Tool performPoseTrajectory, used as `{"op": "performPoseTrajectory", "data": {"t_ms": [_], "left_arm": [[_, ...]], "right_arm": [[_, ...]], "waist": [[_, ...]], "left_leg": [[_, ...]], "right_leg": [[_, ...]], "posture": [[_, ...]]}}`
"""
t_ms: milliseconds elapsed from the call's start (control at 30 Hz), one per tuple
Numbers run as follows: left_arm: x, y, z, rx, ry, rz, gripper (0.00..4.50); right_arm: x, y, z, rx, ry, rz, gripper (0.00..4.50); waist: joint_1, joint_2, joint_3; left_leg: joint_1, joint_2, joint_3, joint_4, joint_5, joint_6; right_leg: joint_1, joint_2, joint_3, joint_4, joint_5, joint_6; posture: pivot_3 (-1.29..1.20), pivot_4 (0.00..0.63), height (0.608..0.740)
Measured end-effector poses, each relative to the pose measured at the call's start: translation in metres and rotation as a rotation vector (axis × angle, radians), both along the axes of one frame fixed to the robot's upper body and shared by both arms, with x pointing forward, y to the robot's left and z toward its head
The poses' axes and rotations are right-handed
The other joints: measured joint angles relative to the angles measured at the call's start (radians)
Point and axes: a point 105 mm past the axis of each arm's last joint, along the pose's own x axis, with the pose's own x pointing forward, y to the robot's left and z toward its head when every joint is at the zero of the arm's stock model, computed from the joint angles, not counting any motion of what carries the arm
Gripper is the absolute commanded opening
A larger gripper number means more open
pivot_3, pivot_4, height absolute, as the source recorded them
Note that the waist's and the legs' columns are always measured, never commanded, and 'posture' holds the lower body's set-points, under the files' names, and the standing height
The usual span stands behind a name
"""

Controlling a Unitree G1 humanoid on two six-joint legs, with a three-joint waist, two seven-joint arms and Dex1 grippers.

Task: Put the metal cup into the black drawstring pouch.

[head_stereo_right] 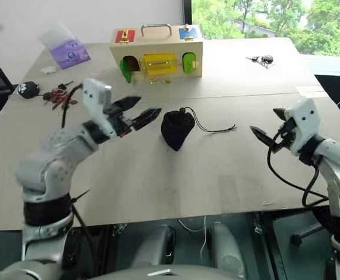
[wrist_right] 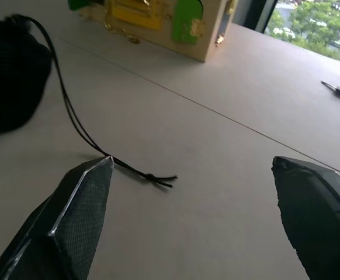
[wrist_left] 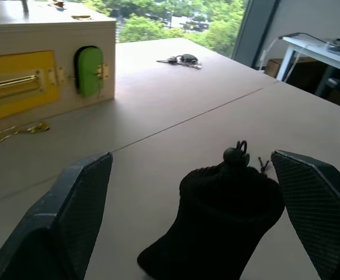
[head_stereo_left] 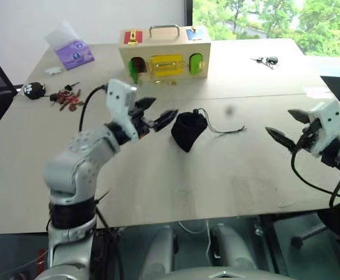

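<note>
The black drawstring pouch (head_stereo_left: 188,130) is seen closed on the bench (head_stereo_left: 228,169); the left gripper (head_stereo_left: 157,114) and right gripper (head_stereo_left: 291,127) are spread wide, empty.

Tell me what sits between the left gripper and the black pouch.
Nothing visible. The open left gripper points at the black drawstring pouch lying closed on the table, with only bare tabletop between them.

Pale wooden table (head_stereo_left: 228,169), leafy window (head_stereo_left: 263,17) behind
</note>
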Motion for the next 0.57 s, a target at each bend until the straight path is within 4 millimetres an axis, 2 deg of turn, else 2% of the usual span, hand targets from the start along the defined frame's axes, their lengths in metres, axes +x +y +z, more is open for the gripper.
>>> {"op": "performPoseTrajectory", "data": {"t_ms": [67, 167, 267, 367, 567], "left_arm": [[-0.015, 0.014, -0.013, -0.052, 0.059, 0.013, 4.5], [-0.035, 0.036, -0.031, -0.024, 0.095, 0.08, 4.5], [-0.052, 0.047, -0.049, 0.012, 0.126, 0.121, 4.5], [-0.069, 0.052, -0.062, 0.033, 0.151, 0.122, 4.5], [-0.076, 0.056, -0.065, 0.047, 0.137, 0.133, 4.5]], "right_arm": [[-0.009, 0.0, -0.011, -0.007, 0.032, 0.0, 4.42], [-0.025, -0.002, -0.033, -0.052, 0.074, 0.0, 4.42], [-0.035, -0.004, -0.048, -0.048, 0.103, -0.018, 4.42], [-0.039, -0.007, -0.054, -0.061, 0.109, -0.035, 4.42], [-0.039, -0.007, -0.053, -0.063, 0.099, -0.04, 4.42]], "waist": [[0.005, 0.0, 0.0], [0.014, -0.001, 0.0], [0.022, -0.001, 0.0], [0.024, 0.0, 0.0], [0.027, -0.001, -0.001]], "left_leg": [[0.0, 0.0, 0.0, 0.002, 0.0, 0.0], [0.0, -0.001, 0.002, 0.002, 0.0, 0.0], [0.0, 0.0, 0.004, 0.002, 0.0, 0.0], [0.001, 0.001, 0.006, 0.002, 0.0, 0.0], [0.001, 0.001, 0.006, 0.002, 0.0, 0.0]], "right_leg": [[0.001, 0.0, -0.001, 0.0, 0.0, 0.0], [0.002, -0.001, -0.002, -0.002, 0.0, 0.0], [0.002, 0.0, 0.0, -0.002, -0.001, 0.0], [0.002, 0.0, 0.001, -0.002, -0.003, 0.001], [0.002, 0.0, 0.001, -0.003, -0.005, 0.0]], "posture": [[0.0, 0.15, 0.74], [0.0, 0.15, 0.74], [0.0, 0.15, 0.74], [0.0, 0.15, 0.74], [0.0, 0.15, 0.74]]}}
